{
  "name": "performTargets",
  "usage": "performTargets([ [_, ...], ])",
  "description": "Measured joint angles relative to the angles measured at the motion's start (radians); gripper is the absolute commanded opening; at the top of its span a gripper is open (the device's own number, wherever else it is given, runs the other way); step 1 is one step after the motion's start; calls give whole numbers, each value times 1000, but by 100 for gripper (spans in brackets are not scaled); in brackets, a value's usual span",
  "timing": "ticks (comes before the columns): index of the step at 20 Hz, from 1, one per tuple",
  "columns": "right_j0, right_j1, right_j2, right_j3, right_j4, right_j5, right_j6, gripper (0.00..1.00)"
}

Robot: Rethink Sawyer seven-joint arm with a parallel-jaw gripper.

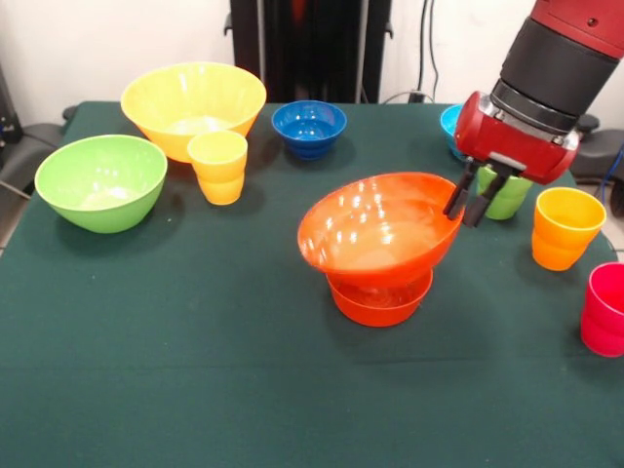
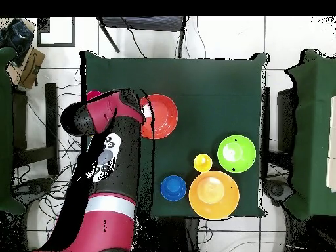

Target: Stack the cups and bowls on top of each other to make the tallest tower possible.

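Tool [image 1: 470,203]: the black fingers hang from the red wrist with only a narrow gap between them, set at the right rim of the big orange bowl [image 1: 375,229]. One finger seems to sit against the rim's outer edge; I cannot tell whether the rim is truly pinched.
Arm [image 1: 556,68]: red and black, coming down from the top right. From overhead it covers the table's left side.
Tower [image 1: 380,253]: the big orange bowl sits tilted on a small orange bowl [image 1: 380,300], its left side lower, its right rim lifted up at the tool. It stands right of the table's middle.
Green cup [image 1: 505,198]: just behind the tool, partly hidden by it.
Orange-yellow cup [image 1: 565,227]: upright, right of the green cup, near the table's right edge.
Pink-red cup [image 1: 604,310]: at the right edge, nearer the front, cut off by the frame.
Light blue bowl [image 1: 450,127]: only a sliver shows behind the wrist.
Dark blue bowl [image 1: 308,128]: upright at the back, well apart from the tower.
Yellow bowl [image 1: 193,107]: large, at the back left.
Yellow cup [image 1: 218,167]: upright, just in front of the yellow bowl, appearing to touch it.
Green bowl [image 1: 100,181]: large, at the left, near the yellow cup but apart from it.
Table [image 1: 195,370]: dark green cloth, bare along the front.
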Motion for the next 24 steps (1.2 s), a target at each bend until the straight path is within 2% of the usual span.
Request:
performTargets([
  [24,2,-18,3,15,1,0,0,100],
])
